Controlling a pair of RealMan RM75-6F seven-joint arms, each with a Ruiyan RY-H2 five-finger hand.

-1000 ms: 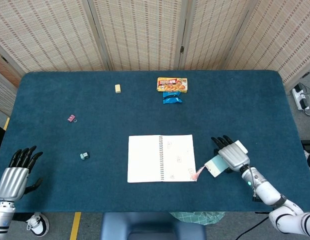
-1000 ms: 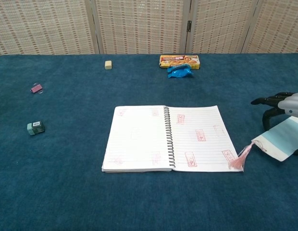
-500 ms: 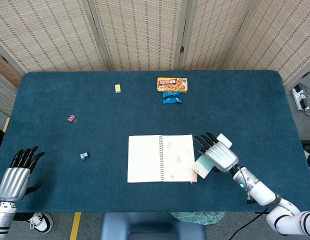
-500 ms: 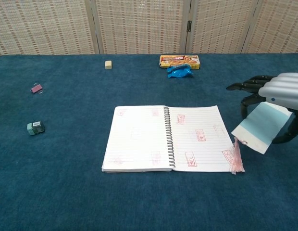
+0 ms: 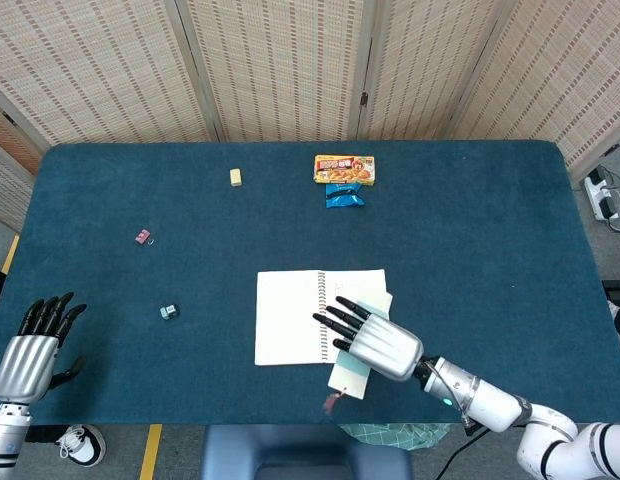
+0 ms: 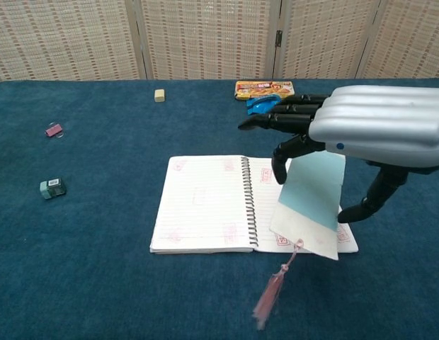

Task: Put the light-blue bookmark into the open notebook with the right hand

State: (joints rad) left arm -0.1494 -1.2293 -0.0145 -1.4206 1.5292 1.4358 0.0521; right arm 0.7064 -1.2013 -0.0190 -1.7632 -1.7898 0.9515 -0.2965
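The open spiral notebook [image 5: 290, 316] [image 6: 204, 204] lies at the table's middle front, with small red stamps on its white pages. My right hand [image 5: 378, 343] [image 6: 368, 132] hangs over its right page and holds the light-blue bookmark [image 5: 352, 374] [image 6: 311, 200] up off the paper. The bookmark slants down toward me, and its pink tassel [image 6: 270, 292] [image 5: 332, 403] dangles past the notebook's front edge. My left hand [image 5: 30, 352] hangs over the front left corner with its fingers apart, holding nothing, seen only in the head view.
At the back middle lie an orange food box [image 5: 344, 168] [image 6: 264, 89] and a blue packet [image 5: 344, 195] [image 6: 265, 105]. A cream eraser [image 5: 235, 177] [image 6: 159, 95] is back left. A pink clip [image 5: 142, 237] [image 6: 54, 129] and a small green item [image 5: 168, 312] [image 6: 52, 187] lie left.
My right hand has carried the bookmark leftward from beside the notebook's right edge to above its right page, and it is higher and nearer the cameras. The tassel now swings free.
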